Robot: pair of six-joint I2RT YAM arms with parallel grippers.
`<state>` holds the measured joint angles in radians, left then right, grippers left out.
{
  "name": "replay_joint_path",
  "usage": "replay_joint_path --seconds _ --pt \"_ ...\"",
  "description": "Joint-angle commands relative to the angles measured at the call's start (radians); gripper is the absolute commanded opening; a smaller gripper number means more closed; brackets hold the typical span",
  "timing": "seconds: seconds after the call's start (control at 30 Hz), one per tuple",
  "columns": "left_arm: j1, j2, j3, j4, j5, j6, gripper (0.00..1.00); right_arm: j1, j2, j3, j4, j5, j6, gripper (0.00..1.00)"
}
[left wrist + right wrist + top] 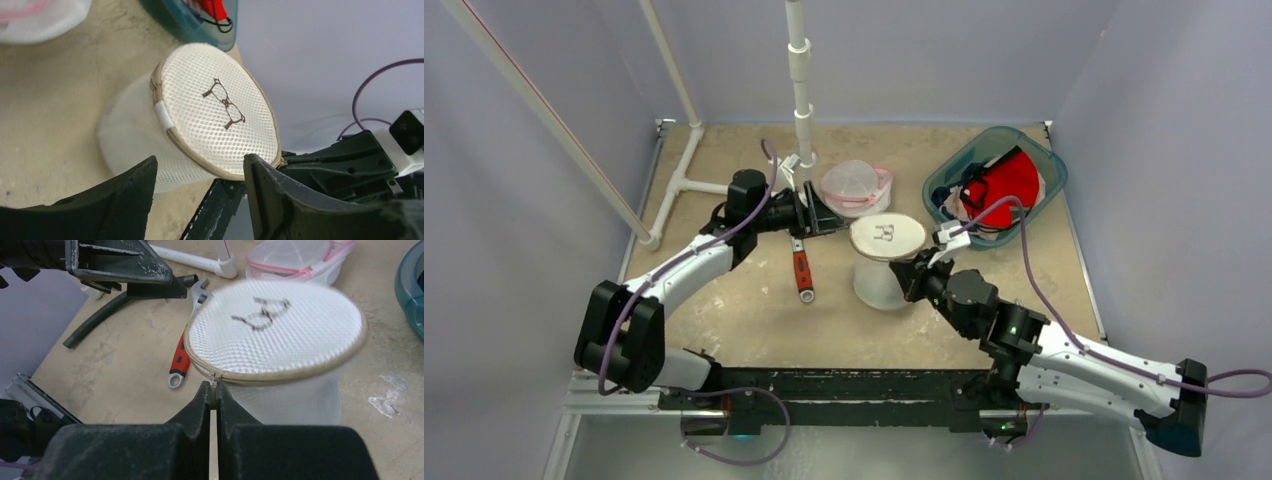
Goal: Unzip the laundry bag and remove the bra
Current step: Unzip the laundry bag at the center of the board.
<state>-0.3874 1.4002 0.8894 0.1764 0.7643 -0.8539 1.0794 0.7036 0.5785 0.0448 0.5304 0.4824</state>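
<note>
The white mesh laundry bag (886, 262) stands upright mid-table, a cylinder with a tan zipper rim and a bra drawing on its lid; it also shows in the left wrist view (210, 117) and in the right wrist view (280, 335). The zipper looks closed and the bra inside is hidden. My right gripper (213, 390) is shut on the tan zipper pull (214, 386) at the bag's near rim (916, 268). My left gripper (200, 172) is open and empty, hovering left of the bag (824, 216), its jaws facing the bag's side.
A red-handled wrench (801, 268) lies left of the bag. A second, pink-trimmed mesh bag (856, 186) sits behind. A teal bin (944, 180) with red clothing stands at the back right. A white pipe frame (802, 90) rises at the back.
</note>
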Motion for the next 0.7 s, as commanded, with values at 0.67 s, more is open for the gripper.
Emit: replay_joint_path --seconds 0.67 --pt "-0.340 -0.312 -0.192 -0.119 -0.691 -0.521 0.79 0.000 0.043 -0.130 0.093 -0.082 0.008 0.00"
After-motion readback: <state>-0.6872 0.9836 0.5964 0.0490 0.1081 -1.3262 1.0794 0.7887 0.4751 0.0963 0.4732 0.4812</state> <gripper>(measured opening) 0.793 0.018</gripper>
